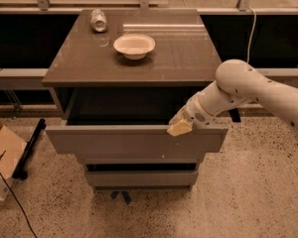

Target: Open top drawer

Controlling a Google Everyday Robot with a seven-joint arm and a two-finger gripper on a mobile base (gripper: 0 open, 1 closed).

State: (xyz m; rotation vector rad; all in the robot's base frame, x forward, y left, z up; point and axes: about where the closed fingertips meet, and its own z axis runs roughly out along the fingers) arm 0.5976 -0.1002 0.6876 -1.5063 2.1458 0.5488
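Sitting at top drawer [134, 144] front edge: gripper [180, 127] — drawer stands open | gripper state: cannot tell

We see dim, warm light; glare streaks the counter [188, 58], shadow fills the top drawer [134, 143], the claw [180, 128] at its front edge glows pale.

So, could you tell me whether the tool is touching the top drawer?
Touching: camera view shows the tool resting on the top drawer's front rim.
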